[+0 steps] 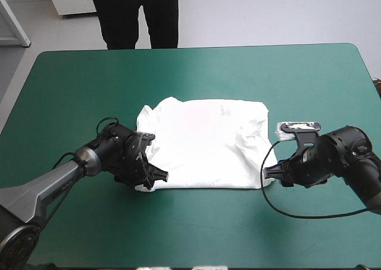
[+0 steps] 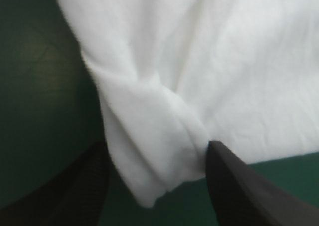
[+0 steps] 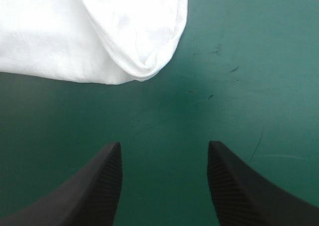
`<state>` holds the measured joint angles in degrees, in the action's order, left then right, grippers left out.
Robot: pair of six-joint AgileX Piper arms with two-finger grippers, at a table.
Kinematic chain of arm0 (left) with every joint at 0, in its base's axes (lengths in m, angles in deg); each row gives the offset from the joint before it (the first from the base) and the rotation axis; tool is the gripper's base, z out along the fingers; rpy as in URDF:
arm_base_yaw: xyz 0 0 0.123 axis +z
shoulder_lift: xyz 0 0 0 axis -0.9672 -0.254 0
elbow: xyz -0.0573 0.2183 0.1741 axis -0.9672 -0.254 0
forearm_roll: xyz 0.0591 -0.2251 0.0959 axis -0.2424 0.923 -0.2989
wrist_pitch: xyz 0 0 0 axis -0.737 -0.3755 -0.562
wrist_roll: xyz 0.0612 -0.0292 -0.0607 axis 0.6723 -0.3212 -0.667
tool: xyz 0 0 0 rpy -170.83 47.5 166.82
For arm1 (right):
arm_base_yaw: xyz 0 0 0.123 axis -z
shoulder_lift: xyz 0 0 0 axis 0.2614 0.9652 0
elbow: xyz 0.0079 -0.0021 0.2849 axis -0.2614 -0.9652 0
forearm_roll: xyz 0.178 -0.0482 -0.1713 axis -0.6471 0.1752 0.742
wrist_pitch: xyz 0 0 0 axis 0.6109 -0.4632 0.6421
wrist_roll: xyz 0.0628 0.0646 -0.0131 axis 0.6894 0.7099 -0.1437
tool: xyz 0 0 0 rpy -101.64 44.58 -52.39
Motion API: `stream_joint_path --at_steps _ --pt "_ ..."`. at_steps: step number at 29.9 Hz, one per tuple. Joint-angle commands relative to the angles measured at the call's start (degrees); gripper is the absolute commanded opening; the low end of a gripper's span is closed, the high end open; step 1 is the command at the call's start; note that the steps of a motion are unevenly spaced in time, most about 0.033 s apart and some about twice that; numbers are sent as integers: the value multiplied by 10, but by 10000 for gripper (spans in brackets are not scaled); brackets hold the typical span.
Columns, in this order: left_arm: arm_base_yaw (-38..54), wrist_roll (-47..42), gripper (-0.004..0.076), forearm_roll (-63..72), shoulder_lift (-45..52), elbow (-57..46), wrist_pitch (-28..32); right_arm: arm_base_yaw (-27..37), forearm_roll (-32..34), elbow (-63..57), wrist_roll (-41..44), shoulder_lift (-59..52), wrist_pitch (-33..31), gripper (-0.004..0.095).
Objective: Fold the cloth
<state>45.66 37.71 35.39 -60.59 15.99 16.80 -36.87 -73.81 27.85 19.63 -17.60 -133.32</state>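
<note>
High view shows one T-shirt (image 1: 202, 145) lying flat mid surface (image 1: 190, 68), long axis running left to right. Two pincers, both spread wide. My left pincer (image 1: 158, 178) straddles the near left corner, while my right pincer (image 1: 268, 173) sits just short of the near right corner. I reckon right has to creep forward first.

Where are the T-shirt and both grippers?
T-shirt (image 1: 202, 145): high view, middle of the cloth.
left gripper (image 2: 158, 144): left wrist view, midway between its open fingers, at the T-shirt's corner.
right gripper (image 3: 164, 144): right wrist view, midway between its open fingers, short of the T-shirt.
</note>
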Motion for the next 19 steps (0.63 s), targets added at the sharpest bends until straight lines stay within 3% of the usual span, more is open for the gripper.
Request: stream_joint_path --at_steps 1,6,8,13,19 --pt "-4 -7 424 7 -4 8 14 -1 0 13 0 -12 11 486" --pt "-4 -7 405 7 -32 8 19 -1 0 13 0 -12 15 486" --pt "-4 -7 349 7 -38 8 21 -1 -4 13 0 -12 22 486" --pt "-4 -3 -8 7 -40 8 34 -1 -35 13 -18 -4 71 487" --pt "-4 -1 -10 7 -40 8 34 -1 -49 13 -21 49 89 492"
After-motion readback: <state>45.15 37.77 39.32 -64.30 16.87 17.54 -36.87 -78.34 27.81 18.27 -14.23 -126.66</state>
